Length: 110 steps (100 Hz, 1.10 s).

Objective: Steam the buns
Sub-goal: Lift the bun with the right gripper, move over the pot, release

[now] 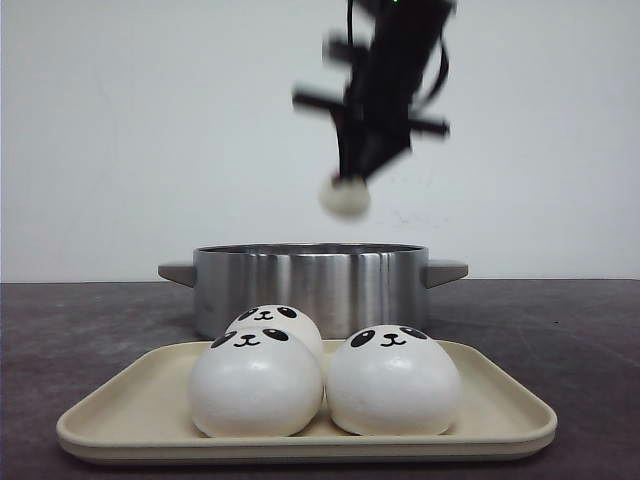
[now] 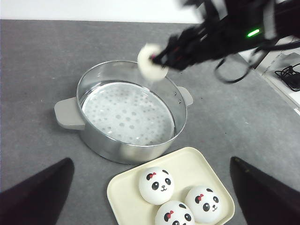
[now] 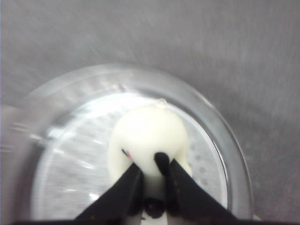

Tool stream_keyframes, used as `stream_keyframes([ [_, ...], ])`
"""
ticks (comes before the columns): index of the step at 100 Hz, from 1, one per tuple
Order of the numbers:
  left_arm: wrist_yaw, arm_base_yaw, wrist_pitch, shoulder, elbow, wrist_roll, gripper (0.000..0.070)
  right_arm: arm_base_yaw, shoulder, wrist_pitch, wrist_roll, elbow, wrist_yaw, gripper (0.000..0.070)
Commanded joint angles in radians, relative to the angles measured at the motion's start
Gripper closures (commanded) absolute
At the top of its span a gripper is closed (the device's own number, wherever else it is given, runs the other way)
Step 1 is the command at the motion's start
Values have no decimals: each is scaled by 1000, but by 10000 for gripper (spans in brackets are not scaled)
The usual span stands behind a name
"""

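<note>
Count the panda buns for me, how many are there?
4. Three buns sit on the tray; one bun hangs in the right hand above the pot.

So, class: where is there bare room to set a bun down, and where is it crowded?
The perforated floor of the steel steamer pot is bare. The beige tray's left and right ends are free; its middle is crowded by three white panda buns.
</note>
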Motion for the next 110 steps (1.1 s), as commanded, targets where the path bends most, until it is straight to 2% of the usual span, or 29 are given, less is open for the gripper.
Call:
stream_keyframes([
  [1, -3, -5, 0, 6, 18, 13, 23, 4, 56, 27, -16, 18, 23, 696],
  [30, -11, -5, -3, 26, 18, 13, 24, -14, 161, 69, -14, 18, 36, 680],
  [32, -11, -5, -3, 27, 18, 13, 23, -15, 161, 66, -14, 18, 39, 654],
  [35, -11, -5, -3, 30, 18, 13, 23, -16, 164, 63, -11, 18, 40, 574],
  [43, -11, -5, -3, 38, 18, 13, 24, -16, 166, 60, -8, 18, 40, 275],
  [46, -11, -5, -3, 39, 18, 13, 23, -16, 166, 60, -8, 18, 40, 218],
  [48, -11, -5, -3, 41, 18, 13, 24, -16, 166, 60, -8, 18, 39, 210],
  [75, -10, -5, -2, 71, 18, 14, 24, -16, 163, 44, -8, 37, 37, 223],
  [78, -10, -5, -3, 74, 18, 13, 24, -16, 158, 26, -8, 55, 32, 261],
  [81, -10, -5, -4, 80, 18, 9, 24, -16, 151, 2, -8, 74, 29, 347],
  [88, -8, -5, -5, 94, 18, -11, 23, -16, 126, -60, -24, 127, 14, 700],
  [92, 0, -5, -3, 107, 18, -27, 23, -15, 105, -85, -47, 153, -5, 675],
  [99, 19, -5, -1, 134, 18, -53, 23, -8, 48, -131, -72, 192, -50, 681],
  [110, 48, -25, -10, 197, 18, -83, 23, 16, -85, -174, -94, 204, -68, 681],
])
